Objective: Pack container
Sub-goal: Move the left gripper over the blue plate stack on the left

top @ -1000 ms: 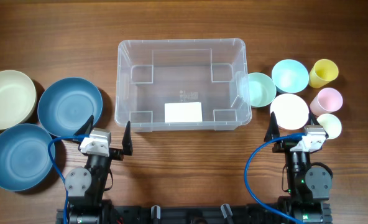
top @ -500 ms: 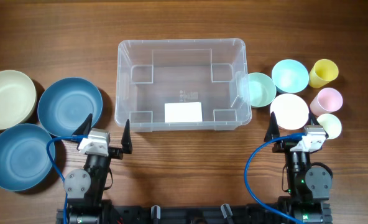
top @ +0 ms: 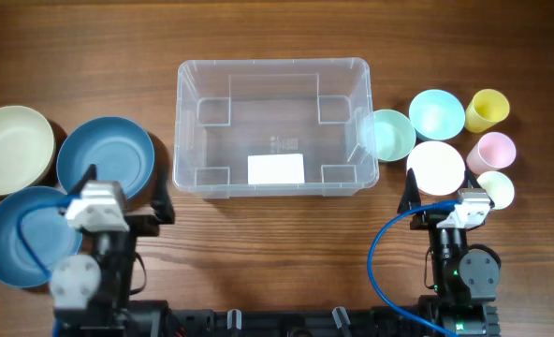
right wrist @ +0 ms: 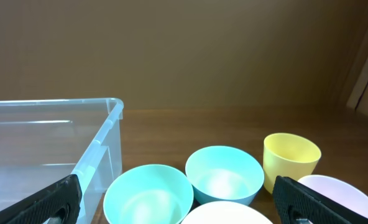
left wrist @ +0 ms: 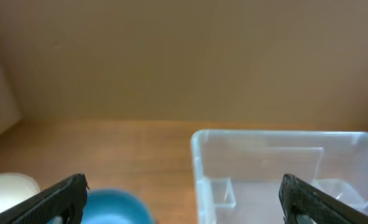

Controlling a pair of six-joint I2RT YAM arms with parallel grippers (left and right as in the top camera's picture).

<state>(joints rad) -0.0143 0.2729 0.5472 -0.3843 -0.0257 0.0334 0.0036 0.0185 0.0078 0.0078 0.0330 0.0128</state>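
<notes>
My left gripper [top: 125, 190] is wide open and holds nothing. The container [top: 273, 64] stands ahead of it to the right, and a blue bowl [top: 109, 150] is just ahead on the left. My right gripper [top: 447, 194] is also wide open and empty, with the container ahead on its left.

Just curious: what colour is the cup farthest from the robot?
Yellow; the cup shows best in the right wrist view.

Robot lab bench: wooden table [top: 277, 253], blue cable [top: 371, 253] on a mounted arm [top: 459, 271], plain brown wall [left wrist: 184, 56].
</notes>
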